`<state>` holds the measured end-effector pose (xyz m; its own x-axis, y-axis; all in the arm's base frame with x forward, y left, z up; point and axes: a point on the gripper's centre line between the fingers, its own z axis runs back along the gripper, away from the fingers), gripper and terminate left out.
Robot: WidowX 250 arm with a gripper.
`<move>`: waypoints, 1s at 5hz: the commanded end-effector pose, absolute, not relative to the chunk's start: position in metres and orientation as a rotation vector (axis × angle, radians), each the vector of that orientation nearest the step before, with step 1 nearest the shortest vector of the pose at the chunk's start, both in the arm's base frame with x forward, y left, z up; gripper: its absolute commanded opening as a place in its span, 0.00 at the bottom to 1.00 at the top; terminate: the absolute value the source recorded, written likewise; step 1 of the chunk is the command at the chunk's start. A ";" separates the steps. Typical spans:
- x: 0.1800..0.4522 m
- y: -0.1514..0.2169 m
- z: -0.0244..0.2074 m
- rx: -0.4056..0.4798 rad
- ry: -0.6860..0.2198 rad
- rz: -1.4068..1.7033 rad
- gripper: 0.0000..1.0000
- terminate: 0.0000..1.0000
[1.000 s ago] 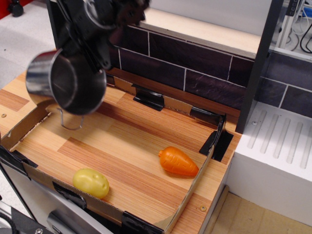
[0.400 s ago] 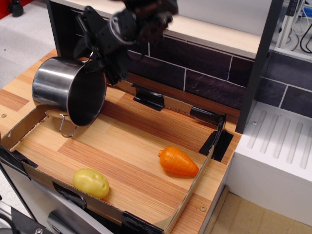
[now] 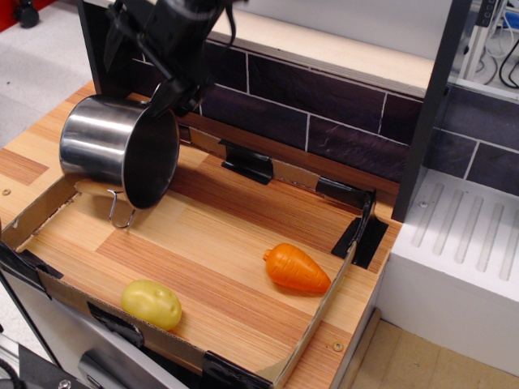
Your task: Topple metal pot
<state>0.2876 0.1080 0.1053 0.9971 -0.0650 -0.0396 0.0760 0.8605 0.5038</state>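
Note:
The metal pot (image 3: 101, 146) lies on its side at the tray's far left corner. Its dark opening faces right and one wire handle (image 3: 122, 212) hangs down onto the wood. My gripper (image 3: 172, 91) comes down from the top left, with its black fingertips right at the pot's upper rim. The fingers are dark and blurred against the wall, but they no longer pinch the rim and stand apart.
An orange toy vegetable (image 3: 297, 268) lies at the right of the low cardboard-walled wooden tray (image 3: 320, 324). A yellow toy vegetable (image 3: 151, 304) lies near the front edge. A dark tiled wall (image 3: 324, 97) runs behind. A black post (image 3: 430, 105) and a white drainer (image 3: 462, 243) stand at the right.
The pot was held tilted in the air and has come down to rest on its side. It shifted slightly right. The arm has moved slightly down and right above the pot.

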 end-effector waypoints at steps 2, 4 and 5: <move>0.286 0.113 0.167 0.079 -0.140 -0.074 1.00 0.00; 0.285 0.115 0.186 0.085 -0.179 -0.084 1.00 0.00; 0.285 0.115 0.186 0.085 -0.179 -0.084 1.00 1.00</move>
